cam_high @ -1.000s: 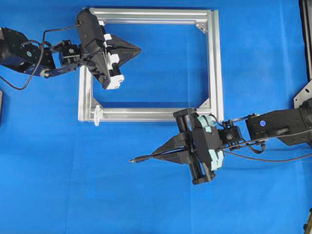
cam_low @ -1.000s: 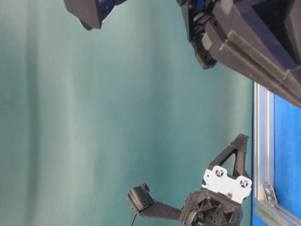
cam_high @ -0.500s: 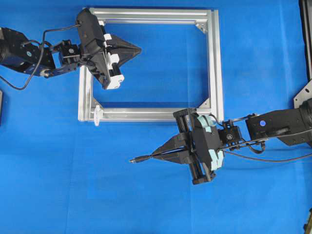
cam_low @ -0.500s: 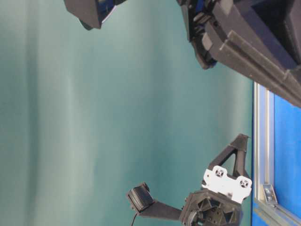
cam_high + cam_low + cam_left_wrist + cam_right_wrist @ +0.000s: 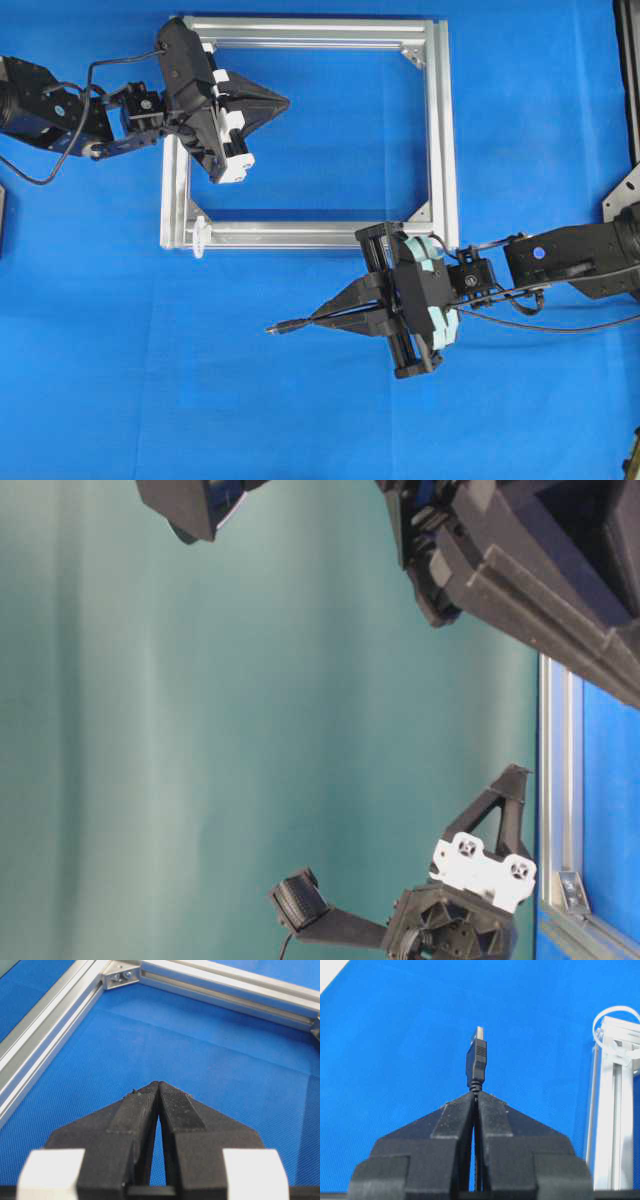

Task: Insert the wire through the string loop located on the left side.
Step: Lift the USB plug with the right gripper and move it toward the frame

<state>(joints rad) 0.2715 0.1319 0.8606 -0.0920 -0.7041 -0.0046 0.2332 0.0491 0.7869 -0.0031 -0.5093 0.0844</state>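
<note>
The wire's dark plug [image 5: 284,326] sticks out to the left of my right gripper [image 5: 316,319], which is shut on the wire just behind the plug, below the frame's bottom rail. In the right wrist view the plug [image 5: 476,1062] stands straight up from the closed fingertips of the right gripper [image 5: 476,1094], its metal tip up. The white string loop [image 5: 200,236] sits at the frame's bottom-left corner and shows as a white arc, the string loop [image 5: 620,1007], at the far right. My left gripper [image 5: 286,100] is shut and empty over the frame's upper left; the left gripper [image 5: 159,1083] has blue mat beneath it.
The silver aluminium frame [image 5: 441,130] lies flat on the blue mat, with corner brackets [image 5: 120,974] inside its corners. The wire's black cable [image 5: 540,326] trails right along the right arm. The frame's rail [image 5: 615,1125] stands to the right of the plug in the right wrist view.
</note>
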